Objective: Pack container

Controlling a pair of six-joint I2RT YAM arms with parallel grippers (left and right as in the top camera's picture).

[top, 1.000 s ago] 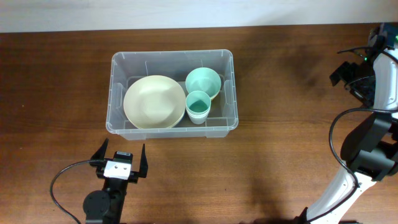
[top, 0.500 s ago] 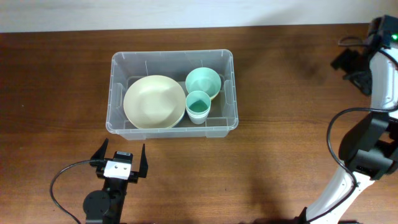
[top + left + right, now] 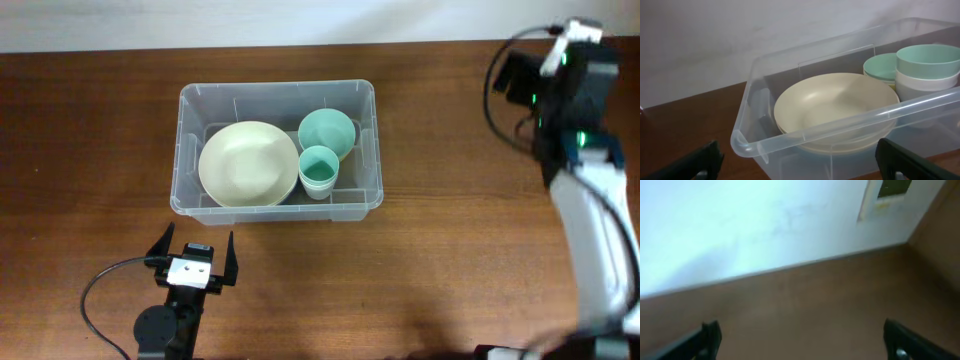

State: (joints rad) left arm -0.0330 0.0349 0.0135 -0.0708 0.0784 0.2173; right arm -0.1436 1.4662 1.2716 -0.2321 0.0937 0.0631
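Observation:
The container (image 3: pixel 190 100), a large clear plastic bin, stands on the table left of centre. Inside it lie a wide cream plate (image 3: pixel 248 163), a teal bowl (image 3: pixel 327 132) and a teal cup (image 3: pixel 319 171). My left gripper (image 3: pixel 194 250) is open and empty just in front of the bin's near wall; its wrist view shows the container's rim (image 3: pixel 790 134), the plate (image 3: pixel 835 102) and the cup (image 3: pixel 927 65) close ahead. My right gripper (image 3: pixel 518 72) is raised at the far right; its fingers (image 3: pixel 800 340) are open and empty over bare table.
The brown wooden table (image 3: pixel 450 250) ends at a white wall (image 3: pixel 740 220) along the back. A black cable (image 3: pixel 100 290) loops beside the left arm's base. The right arm's white link (image 3: pixel 595 220) runs down the right side.
The right arm has swung left and forward, its gripper now nearer the table's back right area. The left arm and the bin's contents have not moved.

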